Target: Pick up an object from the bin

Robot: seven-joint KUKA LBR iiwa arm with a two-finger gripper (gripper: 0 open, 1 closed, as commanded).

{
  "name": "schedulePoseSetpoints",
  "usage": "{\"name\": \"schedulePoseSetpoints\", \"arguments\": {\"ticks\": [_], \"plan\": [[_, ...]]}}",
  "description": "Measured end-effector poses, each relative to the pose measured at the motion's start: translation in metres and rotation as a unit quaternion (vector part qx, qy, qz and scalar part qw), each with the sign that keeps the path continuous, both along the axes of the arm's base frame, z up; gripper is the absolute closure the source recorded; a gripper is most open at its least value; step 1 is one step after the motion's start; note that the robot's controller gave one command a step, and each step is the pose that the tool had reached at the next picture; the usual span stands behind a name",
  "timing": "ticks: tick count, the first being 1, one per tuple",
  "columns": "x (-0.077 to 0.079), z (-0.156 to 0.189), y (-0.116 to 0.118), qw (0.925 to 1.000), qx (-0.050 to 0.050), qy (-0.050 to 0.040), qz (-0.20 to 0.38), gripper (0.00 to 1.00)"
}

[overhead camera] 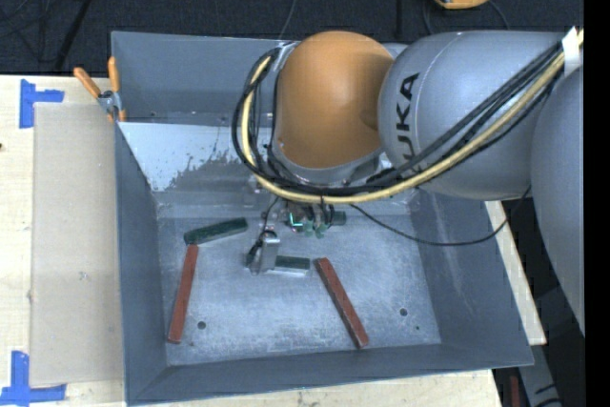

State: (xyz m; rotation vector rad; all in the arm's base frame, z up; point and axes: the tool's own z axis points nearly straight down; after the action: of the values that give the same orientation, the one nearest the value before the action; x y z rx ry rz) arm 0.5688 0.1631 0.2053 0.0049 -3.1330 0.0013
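Pincer [260,254] low in bin [400,286], just beside short green stick [292,266]

Short dark-green bar [292,266], lying flat crosswise, mid-floor of the grey bin [286,338].

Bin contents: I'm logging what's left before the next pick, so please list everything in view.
Left stick: 1, reddish brown, floor's left side.
Right stick: 1, reddish brown, right of centre, slanted.
Green stick: 1, dark green, back left of floor.
Short bar: 1, dark grey-green, centre of floor.
Bin: 1, grey metal, holding all four.
Gripper: 1, dark, low beside the short bar.
Arm: 1, silver with orange cover, from the right.
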Motion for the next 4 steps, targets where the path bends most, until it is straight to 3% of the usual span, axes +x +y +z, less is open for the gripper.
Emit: {"name": "schedulePoseSetpoints", "arguments": {"ticks": [1, 2, 3, 4], "plan": [[-0.028, -0.125, -0.088, 0.9983, -0.002, 0.0008, -0.058, 0.0], [-0.025, -0.12, -0.085, 0.9983, 0.0, -0.0036, -0.058, 1.0], [-0.025, -0.12, -0.085, 0.9983, 0.001, -0.0036, -0.058, 0.0], [-0.003, -0.136, -0.089, 0.9999, 0.0, -0.0048, -0.016, 0.0]]}}
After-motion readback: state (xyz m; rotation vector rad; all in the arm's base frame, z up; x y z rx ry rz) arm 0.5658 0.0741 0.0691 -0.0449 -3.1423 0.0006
